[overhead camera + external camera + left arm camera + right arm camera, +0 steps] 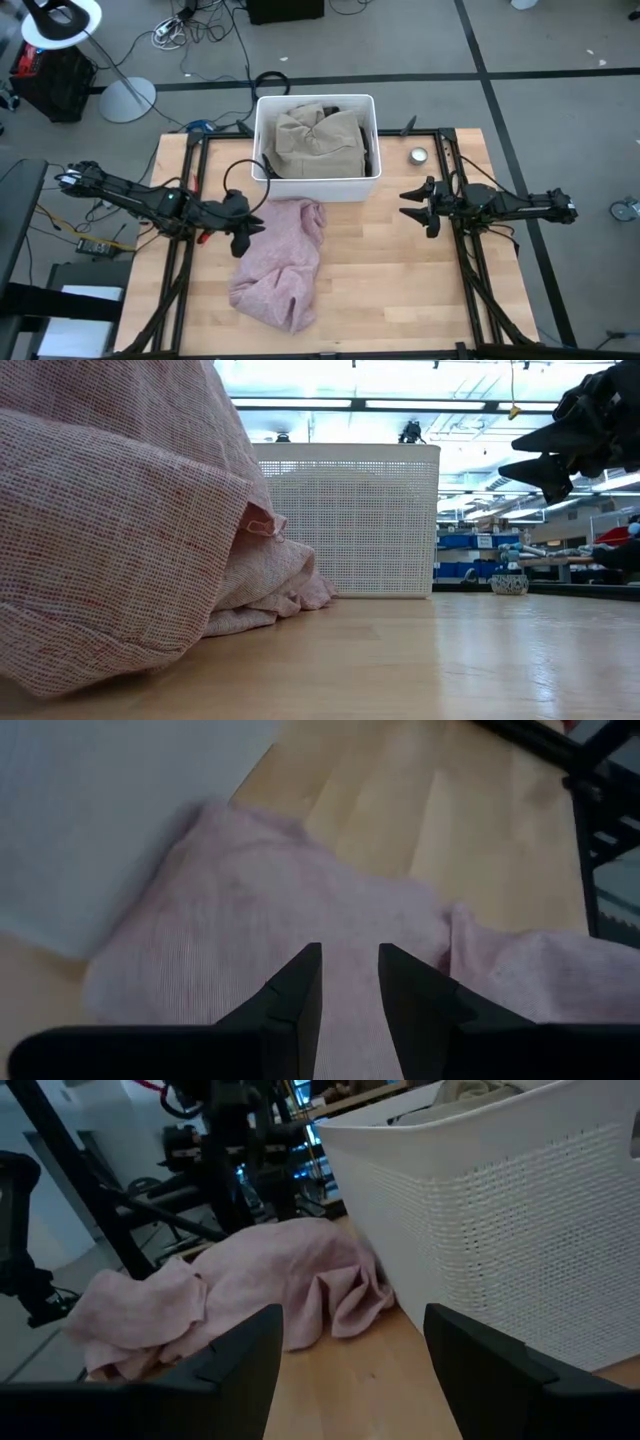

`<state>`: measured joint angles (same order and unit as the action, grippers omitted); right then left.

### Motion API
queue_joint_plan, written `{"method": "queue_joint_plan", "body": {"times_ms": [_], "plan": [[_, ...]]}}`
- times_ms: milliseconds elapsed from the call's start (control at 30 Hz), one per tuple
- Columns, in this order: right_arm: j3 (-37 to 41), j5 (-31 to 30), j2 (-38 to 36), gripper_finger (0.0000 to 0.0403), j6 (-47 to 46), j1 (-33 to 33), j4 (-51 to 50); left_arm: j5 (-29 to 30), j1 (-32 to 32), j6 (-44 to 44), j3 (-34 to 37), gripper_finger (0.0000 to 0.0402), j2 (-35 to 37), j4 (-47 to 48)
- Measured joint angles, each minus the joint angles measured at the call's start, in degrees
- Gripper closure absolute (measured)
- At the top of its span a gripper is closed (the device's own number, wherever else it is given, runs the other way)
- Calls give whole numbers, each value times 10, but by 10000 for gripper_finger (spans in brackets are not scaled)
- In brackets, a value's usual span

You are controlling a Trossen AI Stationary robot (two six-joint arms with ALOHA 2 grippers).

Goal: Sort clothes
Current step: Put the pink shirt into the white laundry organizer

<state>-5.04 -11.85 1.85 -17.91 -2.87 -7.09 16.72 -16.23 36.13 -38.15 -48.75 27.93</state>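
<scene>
A pale pink garment point(280, 262) lies crumpled on the wooden table, in front of the white bin point(262, 170). It fills the left of the low view point(120, 530) and also shows in the right wrist view point(230, 1285). An olive-beige garment point(318, 140) lies in the bin, with a dark one point(371, 150) showing at its right side. My left gripper point(248, 228) is over the pink garment's far left edge point(300, 910), its fingers a little apart with nothing between them. My right gripper point(408, 205) is open and empty above the table, right of the bin. The teal garment is out of view.
A small round tin point(418, 155) stands on the table right of the bin. Black frame rails point(455, 170) run along the table's left and right sides. Bare wood point(390, 280) lies right of the pink garment.
</scene>
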Motion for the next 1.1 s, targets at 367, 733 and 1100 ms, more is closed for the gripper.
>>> {"method": "queue_joint_plan", "body": {"times_ms": [367,733,1100], "plan": [[0,0,0,157,0,0,1,-35,1,94,0,260,0,88],[0,0,0,157,0,0,2,-6,5,125,0,142,-5,144],[0,0,0,156,0,0,4,-55,-2,198,0,124,-69,151]]}}
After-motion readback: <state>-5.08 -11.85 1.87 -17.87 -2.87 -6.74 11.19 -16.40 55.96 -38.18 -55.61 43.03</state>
